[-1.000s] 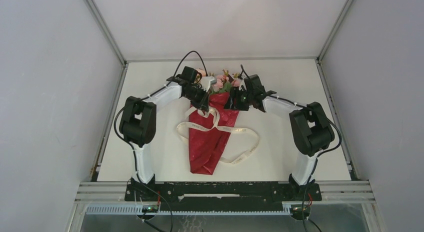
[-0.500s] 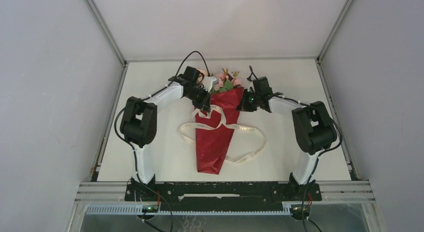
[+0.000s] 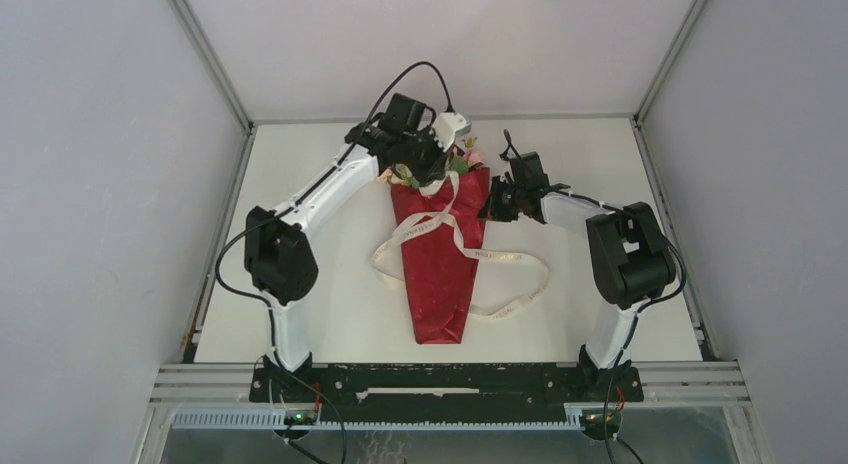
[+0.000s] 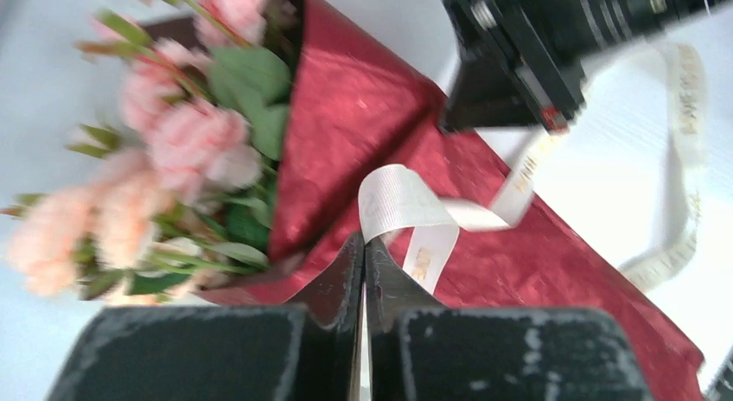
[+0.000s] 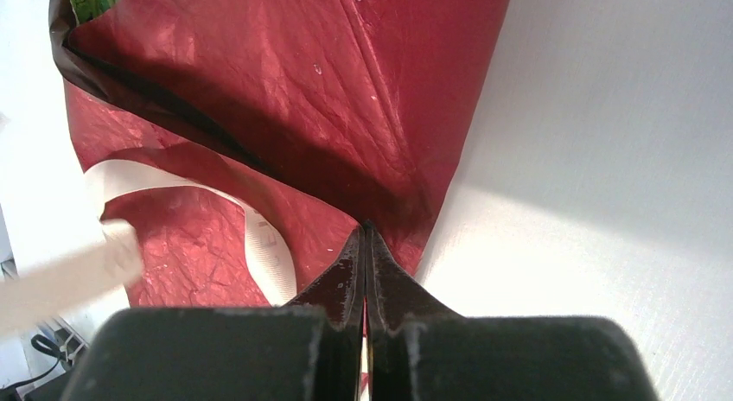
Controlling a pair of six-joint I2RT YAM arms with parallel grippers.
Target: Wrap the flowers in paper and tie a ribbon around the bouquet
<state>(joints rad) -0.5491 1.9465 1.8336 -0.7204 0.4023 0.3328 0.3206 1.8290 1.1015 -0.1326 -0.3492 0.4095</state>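
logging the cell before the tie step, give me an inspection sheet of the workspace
surface: white table, matte
job's things: bouquet lies with its point toward the arms; flowers sit at the far end in red paper; ribbon loops across the cone and onto the table
clutter: nothing seen
grippers: left gripper shut on the ribbon, above the flowers; right gripper shut on the paper at its right edge
cables: black cable arches over the left wrist
surroundings: white walls; metal rail at the near edge
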